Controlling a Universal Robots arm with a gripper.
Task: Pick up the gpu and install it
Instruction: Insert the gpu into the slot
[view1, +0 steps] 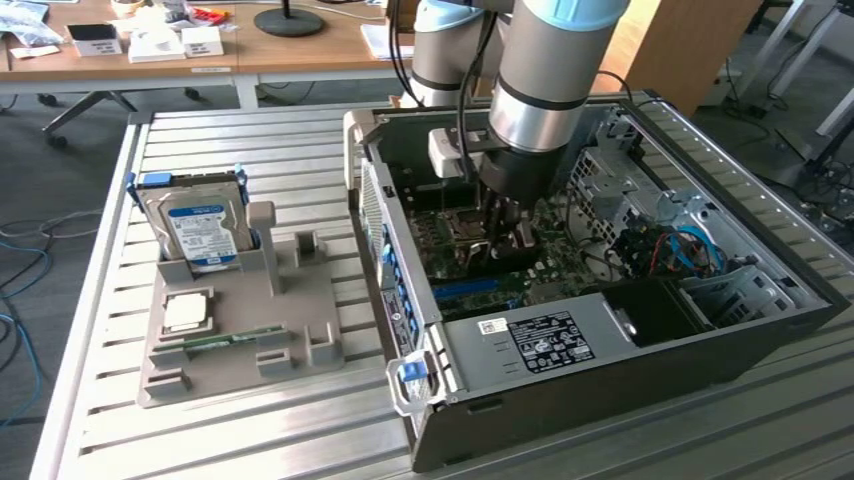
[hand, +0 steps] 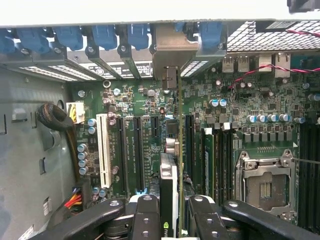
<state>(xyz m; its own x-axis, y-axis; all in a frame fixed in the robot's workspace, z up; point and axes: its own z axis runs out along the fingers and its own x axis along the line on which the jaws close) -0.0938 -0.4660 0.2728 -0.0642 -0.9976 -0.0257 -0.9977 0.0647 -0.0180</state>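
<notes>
Two dark fingers (hand: 145, 215) of the pincer (hand: 172, 222) were clenched on the gpu (hand: 169, 172), one on each flat face. The card stood on edge between them, a hold that left its lower edge free to meet a socket. The card ran lengthwise away from the pincer. Its silvery bracket (hand: 170, 77) sat against the rear wall of the computer case (view1: 747, 330), in line with the row of blue retainer clips (hand: 105, 35), probably so bracket and connector could go home together. It stood over the green motherboard (hand: 240, 100), parallel to the long black expansion slots, with the white slot (hand: 105, 150) well to one side and the open processor socket (hand: 265, 187) on the other. Whether its edge was already seated in a slot could not be told.

In the exterior view, the arm reached straight down into the open case. At about nine o'clock from the case, a grey tray (view1: 227, 380) lay on the slatted tabletop (view1: 200, 440). The hard drive (view1: 200, 225) stood upright at the tray's twelve o'clock end.
</notes>
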